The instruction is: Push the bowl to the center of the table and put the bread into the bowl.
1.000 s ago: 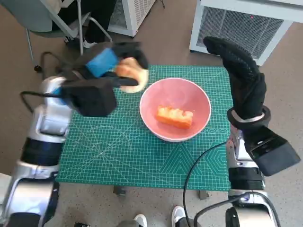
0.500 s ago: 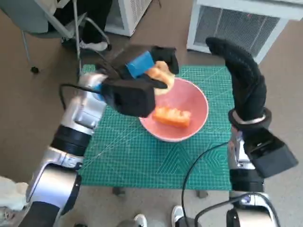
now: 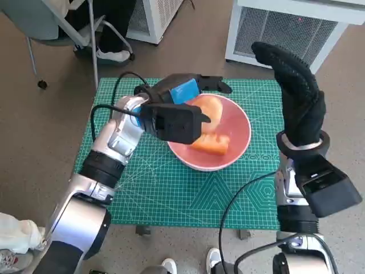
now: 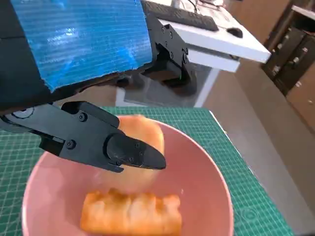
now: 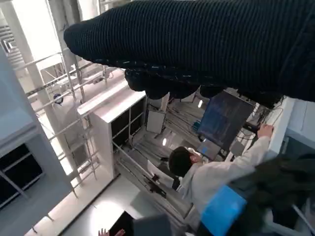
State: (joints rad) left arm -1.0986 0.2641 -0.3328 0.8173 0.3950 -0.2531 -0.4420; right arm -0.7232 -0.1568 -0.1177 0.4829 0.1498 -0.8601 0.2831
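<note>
The pink bowl (image 3: 239,123) stands on the green cutting mat (image 3: 154,177), a little toward its far side. An orange bread piece (image 3: 210,145) lies on the bowl's bottom, also seen in the left wrist view as a ridged orange bread (image 4: 130,216). A pale round bread (image 3: 210,108) (image 4: 142,135) is falling into the bowl behind it. My left hand (image 3: 185,94) hovers over the bowl's left rim with fingers stretched apart; one finger (image 4: 108,145) crosses in front of the pale bread and the others stay off it. My right hand (image 3: 296,94) is raised beside the bowl's right side, fingers straight, holding nothing.
A white grilled unit (image 3: 285,28) stands beyond the mat's far right corner. A chair (image 3: 63,28) and a person's feet (image 3: 111,54) are at the far left. A black cable (image 3: 239,194) loops over the mat's front right. A person (image 5: 206,172) appears in the right wrist view.
My left hand carried the pale bread rightward from beside the bowl to over it. Its fingers have spread and the bread is now falling into the bowl. The right hand stayed raised.
</note>
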